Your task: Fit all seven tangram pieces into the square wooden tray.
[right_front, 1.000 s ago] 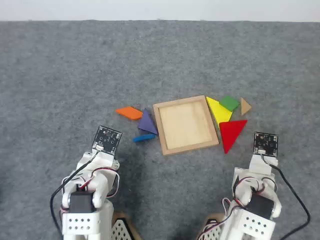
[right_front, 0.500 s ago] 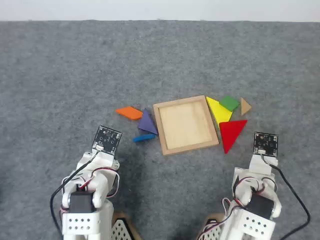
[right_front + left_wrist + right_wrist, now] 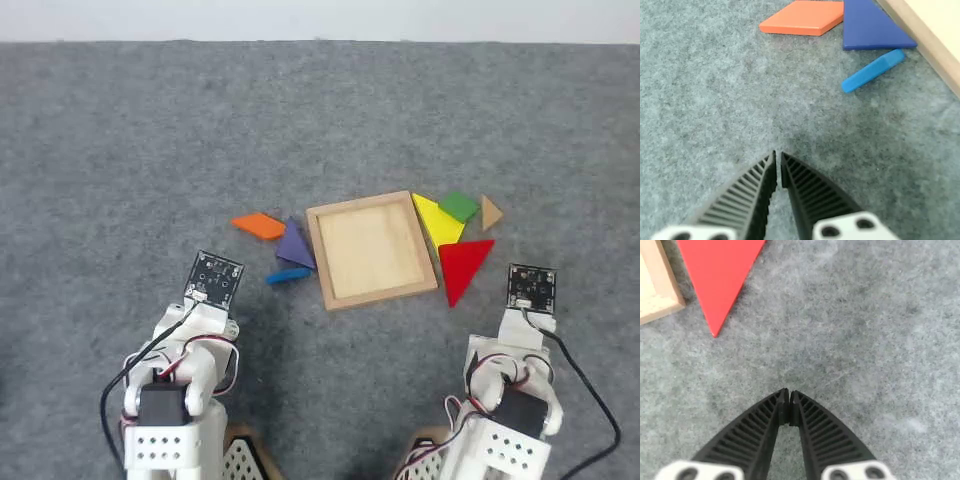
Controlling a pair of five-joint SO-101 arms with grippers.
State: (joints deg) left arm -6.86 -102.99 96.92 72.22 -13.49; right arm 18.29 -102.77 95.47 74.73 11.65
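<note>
The left gripper (image 3: 778, 161) has its ribbed black fingers pressed together with nothing between them, their tips just above bare grey felt (image 3: 715, 100). The right gripper (image 3: 789, 397) is closed the same way and empty, over the same felt. In the high view the left arm (image 3: 190, 350) and the right arm (image 3: 512, 360) sit at the near edge, each with its wrist camera board over its fingers, both well short of the pieces.

Ahead of the left gripper lies a blue piece (image 3: 873, 70). It appears as a narrow bar, so its outline is hard to make out, and I cannot tell whether it lies flat or on edge. Beyond it a purple triangle (image 3: 870, 27), cut off by the picture's edge, lies against the rim of the wooden tray (image 3: 935, 30). An orange parallelogram (image 3: 802, 18) touches the triangle with one corner.

Ahead of the right gripper is a red triangle (image 3: 717, 270). Its wide end is cut off, and its point is toward the gripper, beside a tray corner.

From above, the tray (image 3: 372, 250) holds no pieces. On its left are the orange parallelogram, the purple triangle and the blue piece. On its right a yellow triangle (image 3: 438, 220) lies against the rim, with a green square (image 3: 459, 206) touching it and a small tan triangle (image 3: 489, 212) just beside the square. The red triangle lies nearer the arm.
</note>
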